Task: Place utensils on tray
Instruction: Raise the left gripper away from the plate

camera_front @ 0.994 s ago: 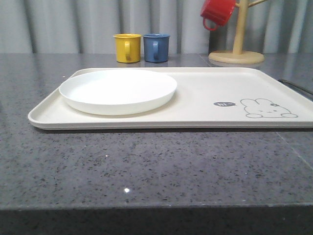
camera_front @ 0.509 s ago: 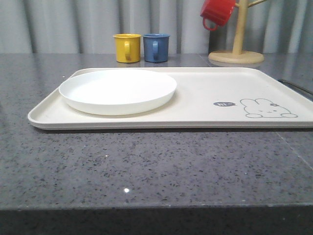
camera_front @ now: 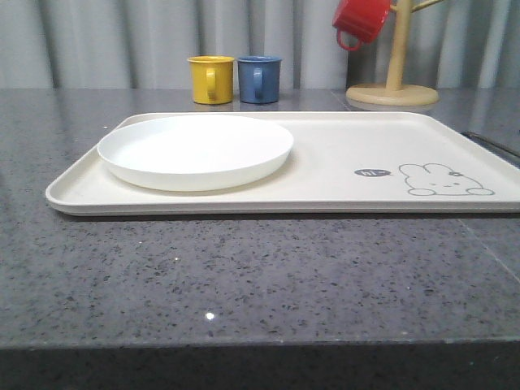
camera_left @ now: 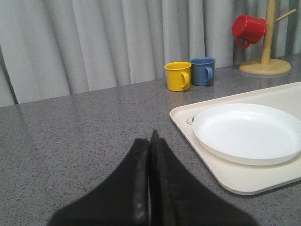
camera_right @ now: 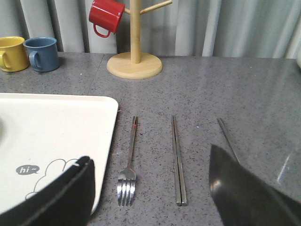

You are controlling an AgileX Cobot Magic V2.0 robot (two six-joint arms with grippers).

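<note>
The cream tray (camera_front: 341, 146) with a rabbit drawing lies across the counter. On the counter just off its right edge lie the utensils, side by side: a silver fork (camera_right: 129, 160), a pair of chopsticks (camera_right: 178, 160), and a third thin handle (camera_right: 226, 133) whose lower end is hidden behind a finger. My right gripper (camera_right: 150, 160) hovers open over them, with the fork and chopsticks between its fingers (camera_right: 70, 188) and nothing held. Off the tray's (camera_left: 235, 176) left edge, my left gripper (camera_left: 150, 137) is shut and empty above bare counter.
A round white plate (camera_front: 195, 150) sits on the tray's left half. Yellow mug (camera_front: 211, 79) and blue mug (camera_front: 259, 78) stand behind the tray. A wooden mug tree (camera_front: 394, 89) at the back right carries a red mug (camera_front: 361, 20). Grey curtain backs the counter.
</note>
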